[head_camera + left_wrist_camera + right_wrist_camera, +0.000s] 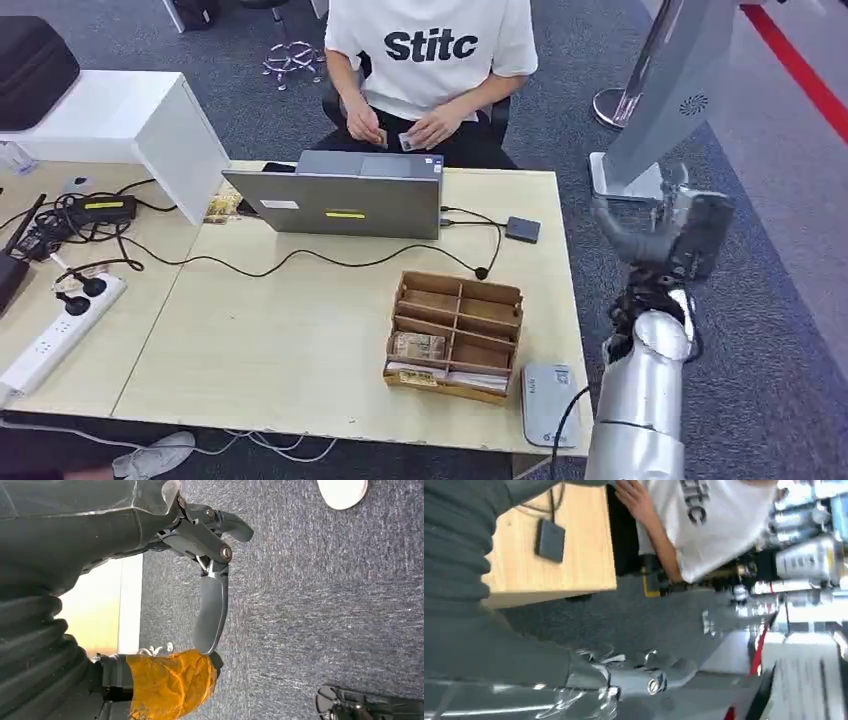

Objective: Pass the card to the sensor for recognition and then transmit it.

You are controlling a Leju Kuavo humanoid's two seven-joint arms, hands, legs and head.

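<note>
Head view: right robot hand (pixel 660 235) hangs off the desk (pixel 300 340), grip unclear; reaching the cards (pixel 418 347) could snag the cable (pixel 300 260).

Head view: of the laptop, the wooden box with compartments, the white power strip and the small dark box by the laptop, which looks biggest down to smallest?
1. Laptop
2. Wooden box
3. White power strip, long but thin
4. Small dark box
</note>
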